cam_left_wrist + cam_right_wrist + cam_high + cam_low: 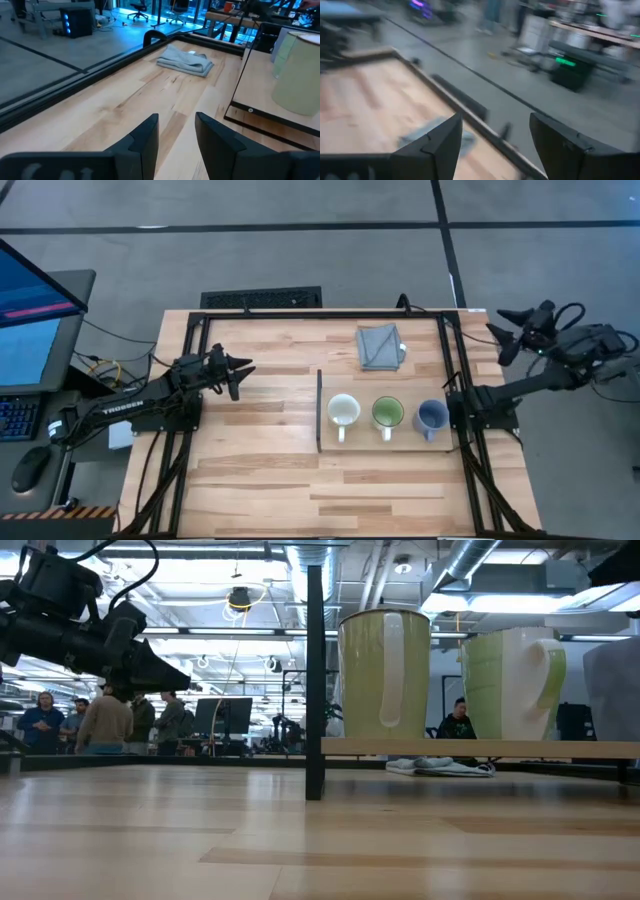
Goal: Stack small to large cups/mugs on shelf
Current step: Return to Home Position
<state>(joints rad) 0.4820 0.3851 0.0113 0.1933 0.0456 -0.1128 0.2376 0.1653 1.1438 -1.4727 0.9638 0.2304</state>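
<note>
1. The left gripper hangs over the tabletop, well apart from the shelf on the side of its dark strip. Its fingers are slightly apart and hold nothing.
2. The right gripper sits past the shelf's opposite short end, out beyond the table's edge and above the floor. Its fingers are spread wide and hold nothing.
3. Three mugs stand upright on the shelf in a row along its length, none touching another.
4. The cream-white mug is nearest the shelf's dark strip.
5. The white mug with green inside stands in the middle of the shelf's row.
6. The blue-grey mug is at the shelf's end farthest from the strip, close to the right arm's base.
7. All three handles point to the same long edge of the shelf, the one away from the cloth.
8. The folded grey cloth lies on the tabletop beyond the shelf's other long edge, apart from it.
9. In the low view the shelf sits slightly raised, and people stand in the room far behind it.
</note>
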